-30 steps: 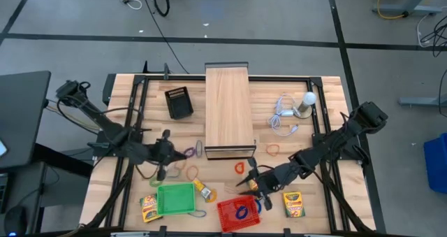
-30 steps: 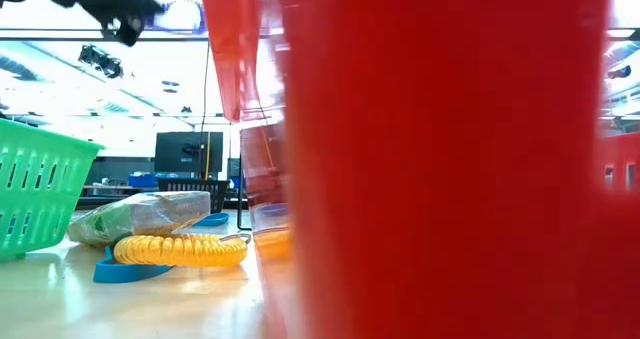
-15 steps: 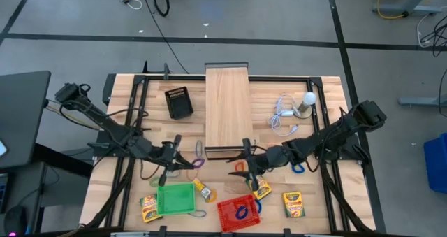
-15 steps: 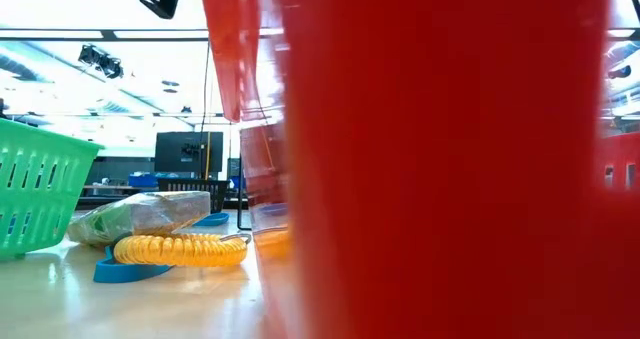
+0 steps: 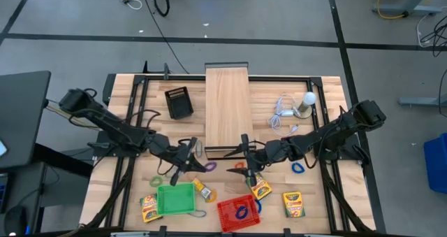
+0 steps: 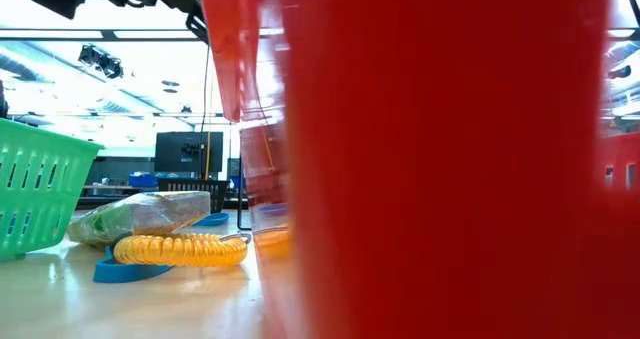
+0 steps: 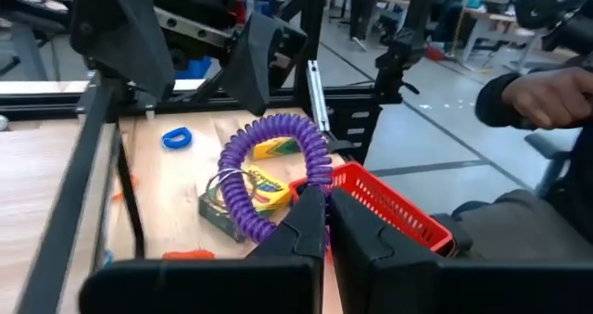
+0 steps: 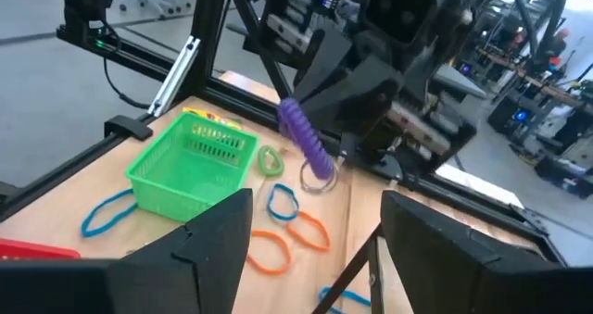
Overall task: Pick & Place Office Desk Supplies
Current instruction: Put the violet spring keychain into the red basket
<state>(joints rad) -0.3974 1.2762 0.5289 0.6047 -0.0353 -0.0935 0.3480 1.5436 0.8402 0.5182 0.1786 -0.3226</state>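
- Left arm (image 5: 115, 128): dark, slender jointed links; bulkier black housing at the far end from the gripper; thin black cables looped along the links.
- Left gripper (image 7: 320, 203): two black, angular, matte fingers (image 7: 301, 226) with bevelled edges; broad black body behind them.
- Right arm (image 5: 325, 135): same dark build; blocky black housing at the end away from the gripper; black cable along the links.
- Right gripper (image 8: 315, 235): two wide, flat black fingers (image 8: 218, 235), matte, with chamfered tips.
- Person behind the left gripper: dark sleeve (image 7: 496, 96), grey trousers.
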